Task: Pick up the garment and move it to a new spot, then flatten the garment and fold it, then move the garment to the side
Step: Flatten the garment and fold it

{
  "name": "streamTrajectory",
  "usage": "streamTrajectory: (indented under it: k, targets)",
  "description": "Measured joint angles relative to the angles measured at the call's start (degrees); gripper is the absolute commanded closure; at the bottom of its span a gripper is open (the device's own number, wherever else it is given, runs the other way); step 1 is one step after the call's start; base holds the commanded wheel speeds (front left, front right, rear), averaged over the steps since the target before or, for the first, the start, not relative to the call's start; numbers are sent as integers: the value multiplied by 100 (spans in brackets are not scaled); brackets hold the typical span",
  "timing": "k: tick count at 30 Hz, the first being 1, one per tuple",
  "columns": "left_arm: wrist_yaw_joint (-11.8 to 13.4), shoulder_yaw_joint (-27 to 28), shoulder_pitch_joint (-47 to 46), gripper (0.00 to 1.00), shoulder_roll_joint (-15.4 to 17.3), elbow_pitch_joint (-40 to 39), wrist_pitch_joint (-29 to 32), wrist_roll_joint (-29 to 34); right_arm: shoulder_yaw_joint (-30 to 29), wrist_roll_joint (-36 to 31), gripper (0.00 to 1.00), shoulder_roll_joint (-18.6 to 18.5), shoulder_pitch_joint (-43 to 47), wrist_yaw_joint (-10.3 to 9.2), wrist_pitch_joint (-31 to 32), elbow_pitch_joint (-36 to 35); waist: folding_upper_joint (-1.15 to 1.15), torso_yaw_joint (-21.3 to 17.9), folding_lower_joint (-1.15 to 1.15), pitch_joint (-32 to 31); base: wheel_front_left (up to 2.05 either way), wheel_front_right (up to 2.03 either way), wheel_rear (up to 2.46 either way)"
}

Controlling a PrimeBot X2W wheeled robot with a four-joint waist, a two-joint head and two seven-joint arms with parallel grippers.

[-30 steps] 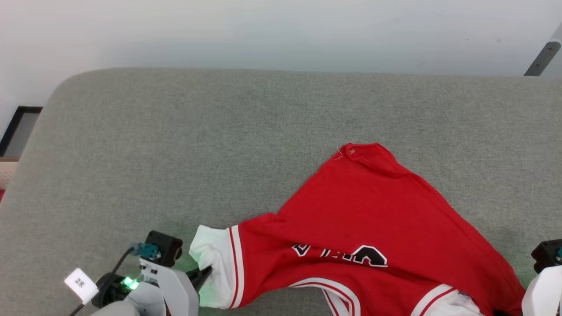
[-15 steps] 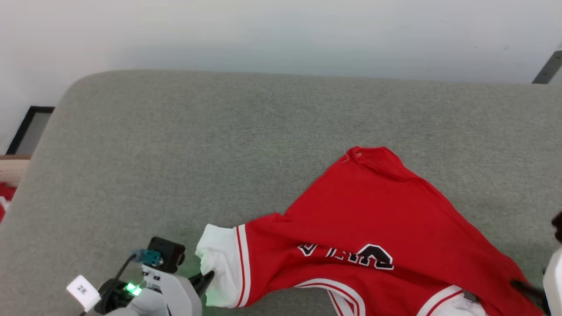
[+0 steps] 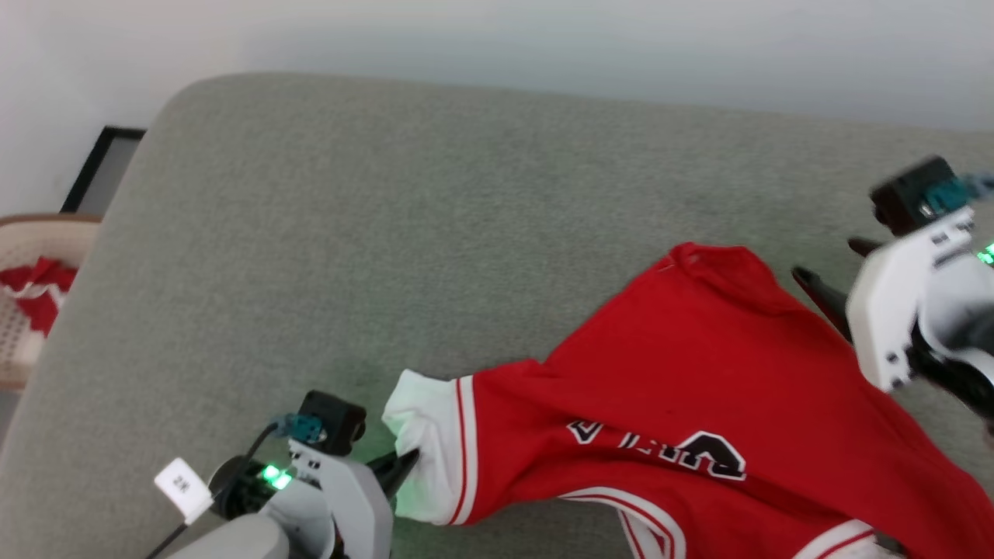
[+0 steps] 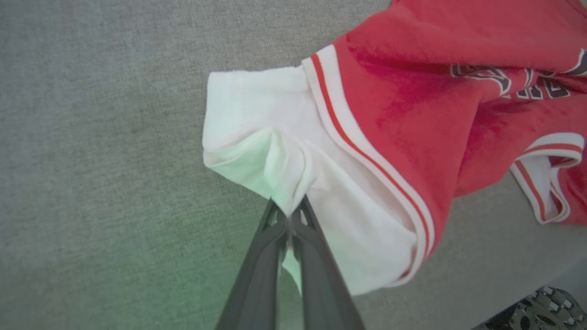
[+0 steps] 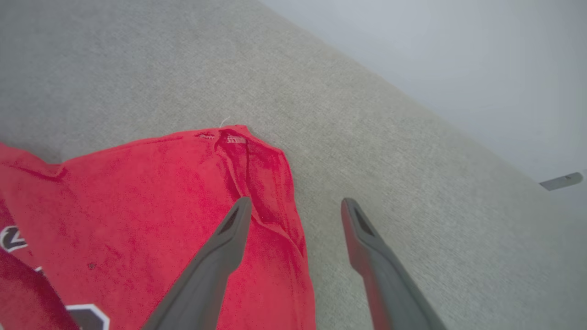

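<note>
left gripper (image 4: pixel 289 214) sits low at the near left, both fingers pinched tight on a fold of the garment (image 4: pixel 394 96). right gripper (image 5: pixel 296 201) is out on the right, fingers spread wide and pointing left, pale wrist block behind them

The right end effector (image 3: pixel 825 258) has swung up, jaws wide, beside the garment (image 3: pixel 683 365) at its far corner.

The garment (image 3: pixel 699 404) lies on the table (image 3: pixel 388 233), lower right of the frame. The left end effector (image 3: pixel 408 462) meets its left edge, and the right end effector (image 3: pixel 827 260) is over its upper right edge. A basket (image 3: pixel 15 341) sits off the table, far left.
</note>
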Motion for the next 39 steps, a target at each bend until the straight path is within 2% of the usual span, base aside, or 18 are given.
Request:
streamTrajectory:
  k: [3, 10, 14, 18, 19, 20, 21, 25, 32, 39]
  targets:
    - [-78, -15, -138, 100, -119, 81, 0, 60, 665, 156, 0, 3, -684, 0, -243, 731, 0, 149, 0, 107, 0, 0, 0]
    - [-278, -73, -368, 100, -367, 334, -51, 133, 2061, 601, 0, -12, -1759, 0, -114, 2057, 0, 499, 0, 373, 0, 0, 0]
    - [-388, -98, -487, 100, -521, 482, -75, 167, 2650, 834, 0, -56, -2114, 0, -44, 2605, 0, 688, 0, 513, 0, 0, 0]
    - [-488, -98, -578, 100, -634, 653, -122, 166, 2975, 1098, 0, -44, -2391, 1, -30, 3144, 0, 841, 0, 655, 0, 0, 0]
    - [-501, -97, -594, 100, -667, 681, -131, 166, 3060, 1196, 13, -31, -2455, 0, 82, 3225, 0, 872, 0, 686, 0, 0, 0]
    - [-519, -94, -605, 100, -691, 720, -160, 165, 3154, 1272, 66, -35, -2536, 0, 183, 3283, 0, 900, 0, 714, 0, 0, 0]
    - [-533, -92, -611, 100, -705, 744, -176, 164, 3256, 1349, 100, -43, -2610, 0, 303, 3321, 0, 926, 0, 739, 0, 0, 0]
    - [-584, -77, -625, 100, -724, 845, -212, 151, 3541, 1714, 100, -66, -2811, 0, 599, 3354, 0, 958, 0, 799, 0, 0, 0]
    - [-736, -81, -768, 100, -628, 935, 10, 69, 3693, 2096, 100, -56, -2932, 3, 357, 3493, 0, 827, 0, 739, 0, 0, 0]
    - [-827, 89, -1599, 100, -152, 795, 702, 57, 3717, 2351, 100, -109, -3106, 1, -200, 3541, 0, 620, 0, 504, 0, 0, 0]
